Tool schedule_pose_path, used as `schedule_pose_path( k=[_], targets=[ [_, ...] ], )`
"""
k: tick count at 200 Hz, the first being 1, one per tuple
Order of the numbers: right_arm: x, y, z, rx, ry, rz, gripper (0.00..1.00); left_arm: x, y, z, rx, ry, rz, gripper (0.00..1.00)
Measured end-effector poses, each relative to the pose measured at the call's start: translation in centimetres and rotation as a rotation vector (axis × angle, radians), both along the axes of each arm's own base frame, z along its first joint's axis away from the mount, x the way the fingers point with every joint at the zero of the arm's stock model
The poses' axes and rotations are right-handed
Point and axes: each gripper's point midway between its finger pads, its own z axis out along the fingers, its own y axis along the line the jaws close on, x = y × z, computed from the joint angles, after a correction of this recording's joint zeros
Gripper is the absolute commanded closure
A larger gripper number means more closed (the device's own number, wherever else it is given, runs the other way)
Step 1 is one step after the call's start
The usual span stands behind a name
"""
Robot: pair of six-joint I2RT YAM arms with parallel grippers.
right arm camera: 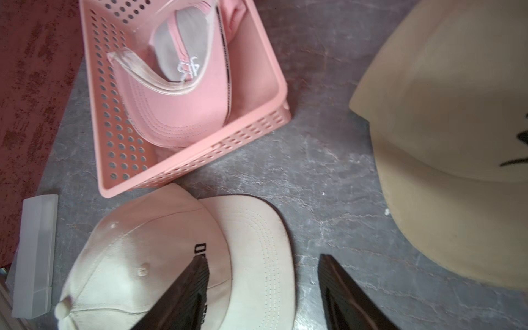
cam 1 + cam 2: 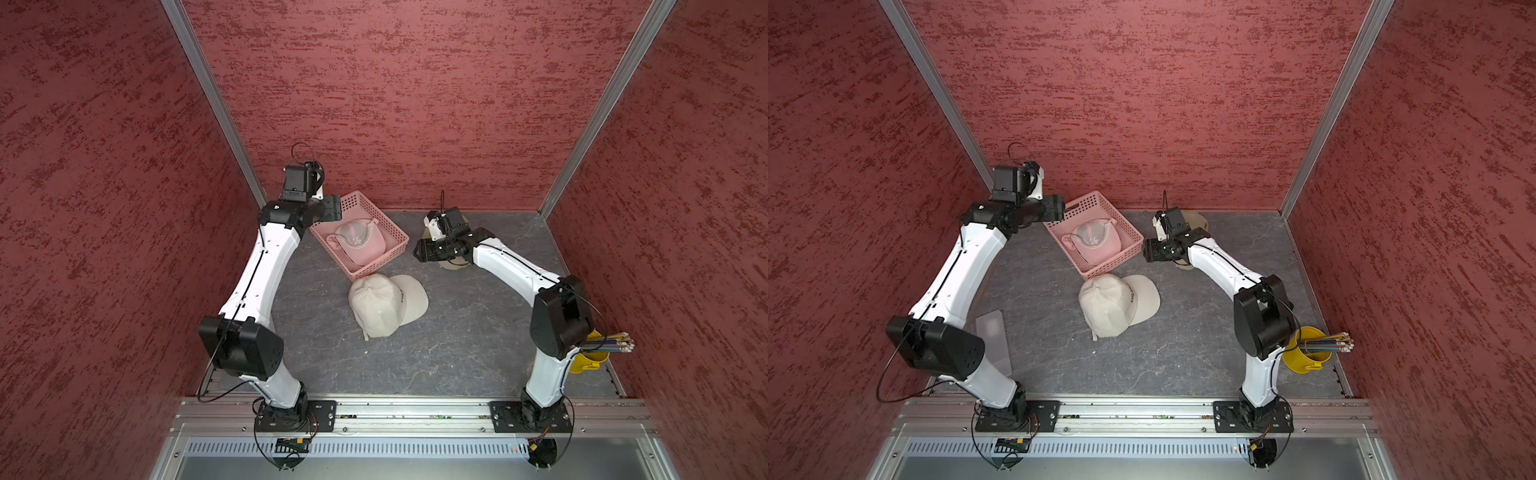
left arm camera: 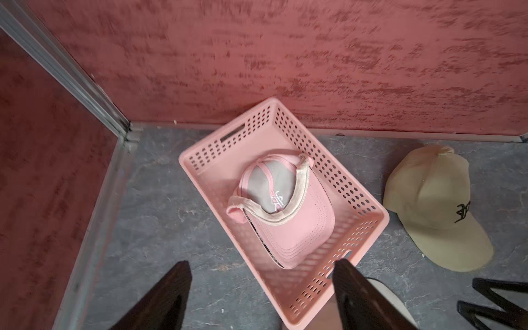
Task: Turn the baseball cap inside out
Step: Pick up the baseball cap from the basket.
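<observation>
**Open tools, three caps: wrong-grab risk**

Both tools gape empty: left tool (image 3: pixel 263 264) high by the pink basket (image 3: pixel 383 217), right tool (image 1: pixel 261 257) near the tan cap (image 3: pixel 428 205). The cream cap (image 2: pixel 384 305) lies crown-up mid-worktop (image 2: pixel 457 332), basket at its 12 o'clock, tan cap at 2. My worry is pinching the stiff brim, which would drag the cap rather than evert it.

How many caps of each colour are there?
Pink fabric baseball cap in the pink plastic basket: 1
Cream fabric baseball cap with black lettering: 1
Tan fabric baseball cap with black embroidery: 1
Total: 3 caps
</observation>
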Motion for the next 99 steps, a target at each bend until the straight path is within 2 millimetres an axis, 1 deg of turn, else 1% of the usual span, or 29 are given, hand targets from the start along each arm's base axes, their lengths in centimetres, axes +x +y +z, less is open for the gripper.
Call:
schedule_pose_path(
  k=[16, 28, 34, 50, 69, 99],
  targets=[
    [-0.3, 1.1, 1.0, -0.003, -0.025, 0.029, 0.34, 1.3, -0.3, -4.2, -0.035, 0.1, 0.038, 0.29],
    [-0.6, 1.9, 1.4, -0.004, -0.035, 0.048, 0.34, 2.2, -0.6, -6.9, -0.059, 0.166, 0.061, 0.31],
    [-0.8, 2.2, 1.5, -0.005, -0.039, 0.057, 0.34, 2.7, -0.9, -8.1, -0.072, 0.194, 0.07, 0.31],
    [-1.2, 2.7, 1.5, -0.007, -0.04, 0.074, 0.35, 3.7, -1.5, -10.6, -0.104, 0.246, 0.097, 0.31],
    [-1.5, 3.2, 1.3, -0.01, -0.036, 0.086, 0.35, 4.1, -1.9, -12.6, -0.141, 0.287, 0.14, 0.32],
    [-1.6, 3.2, 0.7, -0.011, -0.031, 0.086, 0.35, 4.2, -1.9, -13.7, -0.183, 0.31, 0.203, 0.32]
  ],
)
